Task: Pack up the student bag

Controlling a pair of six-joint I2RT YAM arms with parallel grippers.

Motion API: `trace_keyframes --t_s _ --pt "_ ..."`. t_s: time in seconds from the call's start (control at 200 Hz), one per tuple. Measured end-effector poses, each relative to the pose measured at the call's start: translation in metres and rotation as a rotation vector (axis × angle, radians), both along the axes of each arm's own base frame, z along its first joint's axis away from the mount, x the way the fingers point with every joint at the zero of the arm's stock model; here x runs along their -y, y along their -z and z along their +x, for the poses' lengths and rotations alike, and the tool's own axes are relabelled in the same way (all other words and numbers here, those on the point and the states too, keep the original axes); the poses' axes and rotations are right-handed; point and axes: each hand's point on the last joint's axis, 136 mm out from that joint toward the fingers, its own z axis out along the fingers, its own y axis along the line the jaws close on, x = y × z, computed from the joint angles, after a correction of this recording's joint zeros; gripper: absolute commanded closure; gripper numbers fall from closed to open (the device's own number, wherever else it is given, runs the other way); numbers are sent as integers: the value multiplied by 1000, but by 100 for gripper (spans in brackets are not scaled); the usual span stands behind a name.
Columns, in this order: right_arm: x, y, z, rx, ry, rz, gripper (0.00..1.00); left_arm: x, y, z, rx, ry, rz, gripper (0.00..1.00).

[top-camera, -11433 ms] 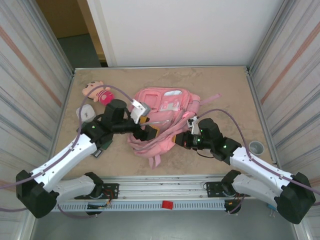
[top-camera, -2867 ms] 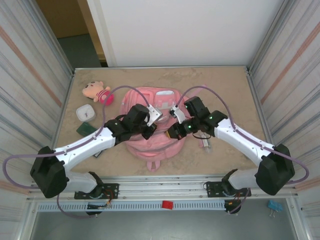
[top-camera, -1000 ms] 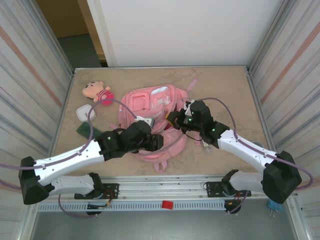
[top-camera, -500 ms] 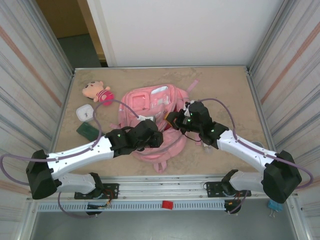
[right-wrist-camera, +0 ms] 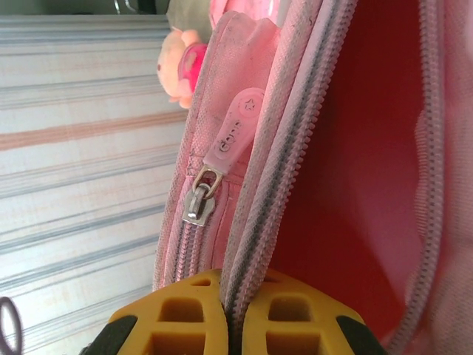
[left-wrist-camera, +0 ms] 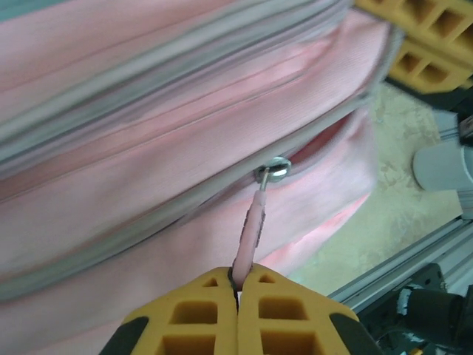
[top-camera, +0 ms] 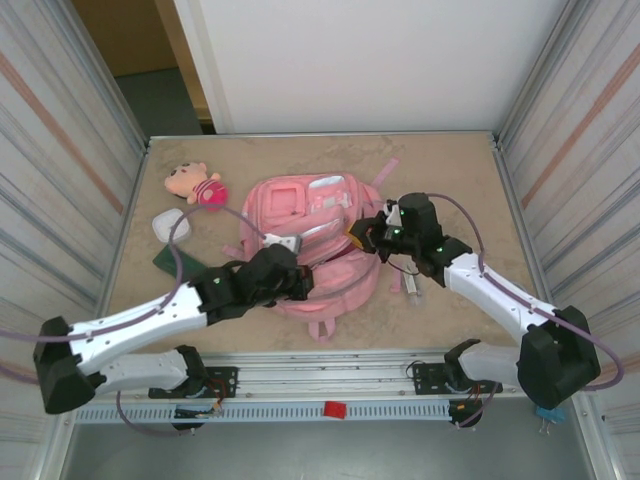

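Note:
The student bag, a big pink backpack, lies in the middle of the table. My left gripper is at its near side, shut on a thin pink zipper pull that hangs from a silver slider; its jaws meet around the tab. At the bag's right side my right gripper is shut on the grey-toothed zipper edge of the open main compartment, whose pink lining shows. Beside that edge sits another slider with a pale pink tab.
A small plush doll lies at the far left, with a white case and a dark green object nearer along the left side. A small pen-like item lies right of the bag. Striped, curtain-like walls close both sides.
My left gripper has closed on the zipper pull at the bag's near side. My right gripper has moved further away with the zipper edge, and the bag shifted with it.

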Motion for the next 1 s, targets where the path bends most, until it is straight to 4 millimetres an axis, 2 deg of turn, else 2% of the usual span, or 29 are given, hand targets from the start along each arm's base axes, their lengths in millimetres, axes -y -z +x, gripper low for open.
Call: trace_keyframes --t_s 0.1,0.185,0.261,0.321,0.456,0.491,0.521,0.626,0.666,0.802,0.852,0.877,0.997 --pt "8 -6 8 -3 -6 15 100 -27 13 -6 11 -19 29 100" --pt "11 -9 14 -4 -5 24 68 -41 21 -7 29 -27 45 100" --pt "8 -12 14 0 -9 33 51 -43 18 -5 64 -13 35 100" --pt "-1 -15 11 13 -15 37 46 -38 11 -2 99 5 19 100" --pt "-31 -13 -7 39 -33 47 45 -25 4 5 149 48 15 100" --pt "-38 -9 -14 36 -37 42 46 -20 1 6 156 66 10 100" --pt "-43 -6 -18 31 -37 36 51 -15 -3 7 167 78 1 100" --pt "-53 3 -27 17 -31 15 81 -5 -18 11 204 102 -30 100" --pt "-55 3 -27 21 -31 14 89 -5 -21 12 212 103 -32 100" --pt "-51 5 -25 15 -24 4 98 -16 -17 14 213 69 8 100" --pt "-49 3 -22 13 -24 -3 99 -23 -15 15 211 52 25 77" --pt "-48 1 -21 15 -23 -4 100 -26 -14 16 212 44 29 69" --pt "-44 -8 -15 25 -29 -4 100 -47 -5 17 187 -9 51 55"
